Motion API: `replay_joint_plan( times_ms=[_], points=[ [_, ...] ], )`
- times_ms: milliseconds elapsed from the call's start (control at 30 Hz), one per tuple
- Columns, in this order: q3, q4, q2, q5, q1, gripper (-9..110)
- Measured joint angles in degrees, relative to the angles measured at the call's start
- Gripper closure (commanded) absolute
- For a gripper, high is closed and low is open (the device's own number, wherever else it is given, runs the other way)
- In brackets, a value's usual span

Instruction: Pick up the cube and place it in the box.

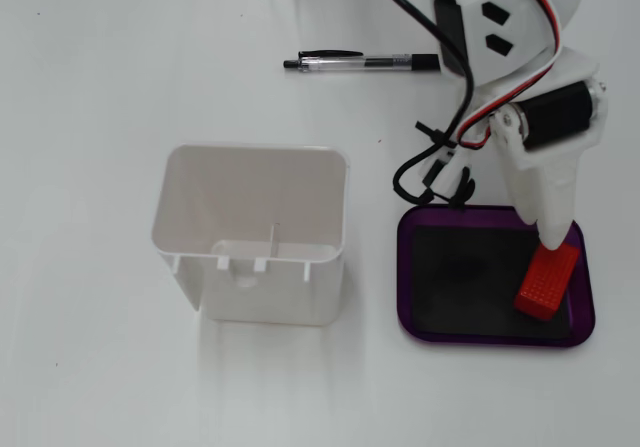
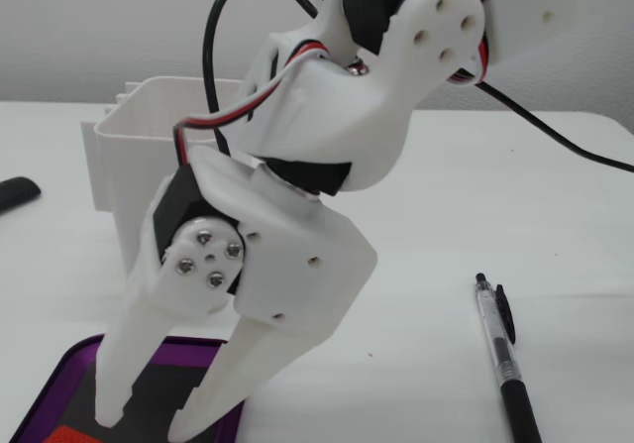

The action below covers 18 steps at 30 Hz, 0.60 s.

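Release step: the cube [image 1: 547, 281] lay at the box's [image 1: 408, 297] four o'clock, tool [image 2: 151, 425] fingers apart above it; next, a straight lift clear

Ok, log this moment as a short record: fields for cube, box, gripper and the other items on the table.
cube: red cube lying in the box, near its right side in the top-down fixed view
box: purple box, black floor, flat on the table
gripper: gripper over the box, fingers apart, nothing between them
container: white container left of the box, open-topped, looks empty
pen: pen lying on the table beyond the box, apart from it
task status: cube appears placed
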Motion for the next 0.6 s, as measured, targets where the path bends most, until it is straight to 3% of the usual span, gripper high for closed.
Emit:
replay_joint_plan(
  times_ms=[267,600],
  points=[
    [0.0,4.48,1.58,0.0,-0.53,89],
    [0.0,22.24,24.87,0.0,-0.09,84]
  ],
)
